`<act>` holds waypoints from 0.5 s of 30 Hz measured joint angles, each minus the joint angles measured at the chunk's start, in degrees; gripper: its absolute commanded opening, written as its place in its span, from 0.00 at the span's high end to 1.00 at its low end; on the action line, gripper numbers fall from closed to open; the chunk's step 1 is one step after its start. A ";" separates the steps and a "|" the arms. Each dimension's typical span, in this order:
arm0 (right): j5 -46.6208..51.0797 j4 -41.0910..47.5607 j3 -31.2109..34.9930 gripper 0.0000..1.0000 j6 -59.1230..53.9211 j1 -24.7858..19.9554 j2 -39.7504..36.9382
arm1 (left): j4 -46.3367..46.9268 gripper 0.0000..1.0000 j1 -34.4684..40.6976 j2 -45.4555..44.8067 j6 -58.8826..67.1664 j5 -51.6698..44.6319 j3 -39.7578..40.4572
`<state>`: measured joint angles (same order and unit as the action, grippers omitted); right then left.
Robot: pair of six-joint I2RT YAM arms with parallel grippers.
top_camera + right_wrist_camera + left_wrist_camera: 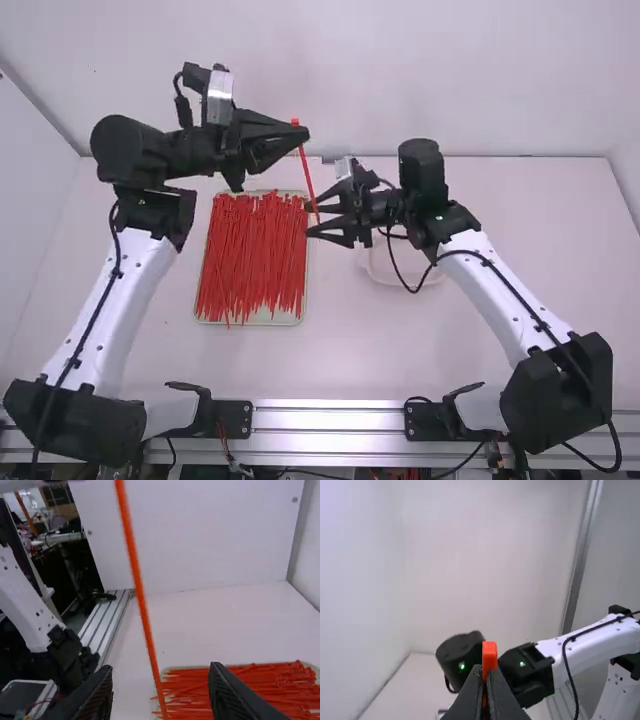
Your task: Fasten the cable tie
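A pile of red ties lies on a tray. Above its far right corner, the left gripper is clamped on the head of 1 cable tie. The tie hangs down between the 2 spread fingers of the right gripper.

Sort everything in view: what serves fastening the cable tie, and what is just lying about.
In the job: held red cable tie, left claw shut on its head, open right claw around its tail.
Lying about: spare red ties, their tray, pale container beside the right arm.
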<state>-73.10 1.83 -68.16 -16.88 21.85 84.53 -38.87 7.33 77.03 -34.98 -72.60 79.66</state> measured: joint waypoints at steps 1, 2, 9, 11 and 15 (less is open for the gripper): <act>-0.02 0.50 0.02 0.63 -0.96 0.00 0.00 | 0.44 0.98 0.02 0.00 -0.33 0.00 1.07; 0.00 0.79 0.00 0.69 -1.68 0.00 -0.02 | 1.07 0.98 0.02 -0.02 -0.68 0.02 1.90; 0.04 1.81 0.04 1.00 -3.65 0.00 0.00 | 5.20 0.98 0.00 0.00 -1.11 0.50 3.06; 0.04 1.79 0.04 1.00 -3.87 0.00 0.00 | 5.70 0.98 0.00 -0.02 -1.16 0.90 3.06; 0.00 1.44 0.04 1.00 -4.24 0.28 0.00 | 6.71 0.46 0.02 0.00 -1.18 2.16 2.93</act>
<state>-73.10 3.27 -68.12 -21.12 22.13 84.53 -32.16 7.35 77.03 -36.16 -70.43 82.59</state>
